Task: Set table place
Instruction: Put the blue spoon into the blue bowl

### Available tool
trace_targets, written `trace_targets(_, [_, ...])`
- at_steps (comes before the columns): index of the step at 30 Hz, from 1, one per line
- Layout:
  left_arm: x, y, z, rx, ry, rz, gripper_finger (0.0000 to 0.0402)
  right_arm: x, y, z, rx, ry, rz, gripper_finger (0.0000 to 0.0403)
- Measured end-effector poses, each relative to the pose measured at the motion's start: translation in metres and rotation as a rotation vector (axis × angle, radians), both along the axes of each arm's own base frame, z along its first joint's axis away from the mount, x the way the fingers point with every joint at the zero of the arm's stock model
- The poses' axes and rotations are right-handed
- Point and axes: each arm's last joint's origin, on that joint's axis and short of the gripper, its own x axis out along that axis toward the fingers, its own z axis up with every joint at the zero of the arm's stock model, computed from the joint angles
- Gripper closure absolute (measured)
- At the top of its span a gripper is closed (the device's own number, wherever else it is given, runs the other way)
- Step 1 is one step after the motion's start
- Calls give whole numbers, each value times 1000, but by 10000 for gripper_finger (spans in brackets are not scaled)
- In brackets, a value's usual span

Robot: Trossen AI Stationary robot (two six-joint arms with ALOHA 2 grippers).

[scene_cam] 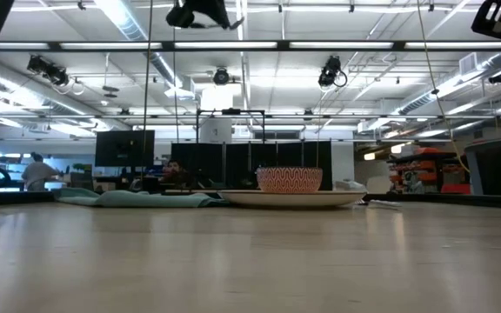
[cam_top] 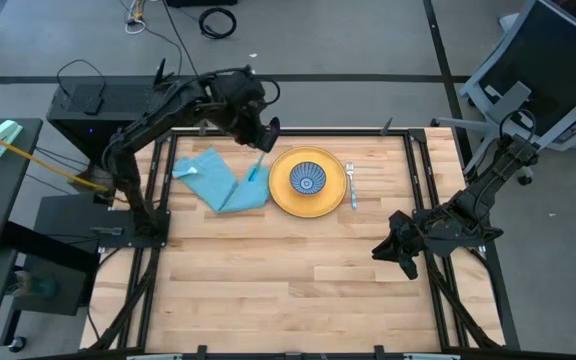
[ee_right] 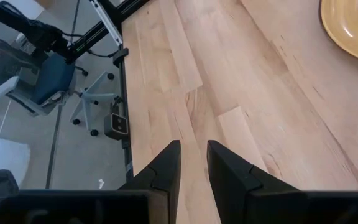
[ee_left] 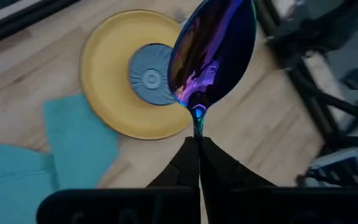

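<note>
My left gripper [cam_top: 262, 138] hovers over the far part of the table, between the napkin and the plate, shut on the spoon [ee_left: 213, 56], whose purple head points away from the fingers. The light blue napkin [cam_top: 218, 180] lies crumpled left of the round yellow plate [cam_top: 308, 195]. The small blue patterned bowl [cam_top: 308, 180] sits on the plate's middle. The fork [cam_top: 351, 186] lies flat just right of the plate. My right gripper [ee_right: 193, 155] waits well above the table's right side, its fingers narrowly open on nothing. My left gripper pinches the spoon's thin stem [ee_left: 197, 124] just behind the head, between its two fingertips. The rest of the handle sticks out past the fingers. The spoon lies across the fingers, lifted clear above the table, its head over the plate's edge [ee_left: 166, 124].
The near half of the wood table [cam_top: 298, 290] is bare. Black rails [cam_top: 423, 215] edge the tabletop. A black side desk [cam_top: 8, 200] stands left of the table, and an office chair [cam_top: 543, 60] stands beyond the far right corner.
</note>
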Motion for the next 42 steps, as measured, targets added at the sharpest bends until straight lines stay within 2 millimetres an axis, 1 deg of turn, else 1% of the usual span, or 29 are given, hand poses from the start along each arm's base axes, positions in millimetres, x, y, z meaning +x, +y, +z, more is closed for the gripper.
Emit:
trace_targets(4, [8, 16, -11, -1, 16, -7, 397, 0, -1, -1, -3, 2, -17, 318])
trace_targets(6, [14, 21, -18, -11, 25, -31, 397, 0, -1, 0, -4, -3, -26, 318])
trace_targets(11, [34, 33, -44, -18, 93, -88, 397, 0, -2, -1, -1, -4, -58, 318])
trace_targets(15, [52, 43, -71, -41, 161, -116, 397, 0, -2, -1, 12, -2, -68, 318])
trace_targets(22, [86, 59, -129, -75, 275, -174, 397, 0, -2, 0, 3, -13, -87, 318])
trace_targets(25, [96, 62, -152, -93, 324, -200, 397, 0, -2, 0, 7, -12, -93, 318])
trace_targets(27, [100, 64, -162, -97, 344, -216, 397, 0, -2, -1, 7, -11, -93, 318])
trace_targets(30, [103, 63, -168, -101, 352, -222, 397, 0, -2, -1, 7, -11, -93, 318])
trace_targets(42, [110, 51, -167, -76, 350, -233, 397, 0, -3, -1, 3, -17, -122, 318])
